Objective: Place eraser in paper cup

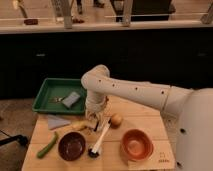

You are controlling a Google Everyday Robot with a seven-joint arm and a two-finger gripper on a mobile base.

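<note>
My gripper (96, 121) points down at the wooden table (150, 122), at the end of the white arm (135, 92) that reaches in from the right. It hangs well above the table between a yellowish object (80, 125) and a small round orange-brown object (116, 119). A grey flat block (71, 99), possibly the eraser, lies in the green tray (45, 97) to the gripper's upper left. No paper cup shows in this view.
A white-handled brush (100, 140) lies just in front of the gripper. A dark brown bowl (72, 146) and an orange bowl (136, 145) stand at the front. A grey cloth (57, 121) and a green vegetable (47, 146) lie at the left.
</note>
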